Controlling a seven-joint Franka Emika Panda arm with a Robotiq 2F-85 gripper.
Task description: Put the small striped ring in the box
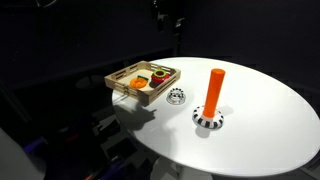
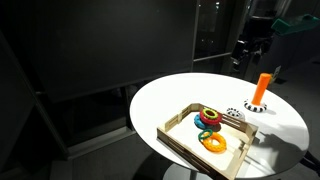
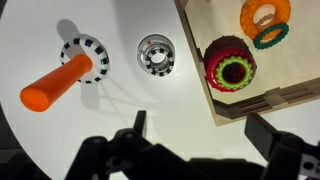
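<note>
While my gripper (image 3: pixel 200 135) hangs above the table (image 3: pixel 120 20) with jaws wide apart and empty, the ring (image 3: pixel 157 55) lies flat just left of the box (image 3: pixel 197 60), with the peg (image 3: pixel 60 82) further left in the wrist view. It is thin, so I judge the fingers (image 3: pixel 137 125) could skid off or flick it away; drifting left, I'd grab the peg's bigger striped base (image 3: pixel 83 55) instead.

Small striped ring (image 3: pixel 156 55) and light-wood box (image 3: pixel 205 25) on a white table (image 3: pixel 120 20).
The ring, marked with black-and-white radial stripes around an open centre, is seen lying flat just beside the box's outer wall, not inside it. The shallow, low-walled box is filled with orange, red and green pieces (image 3: pixel 232 68).
</note>
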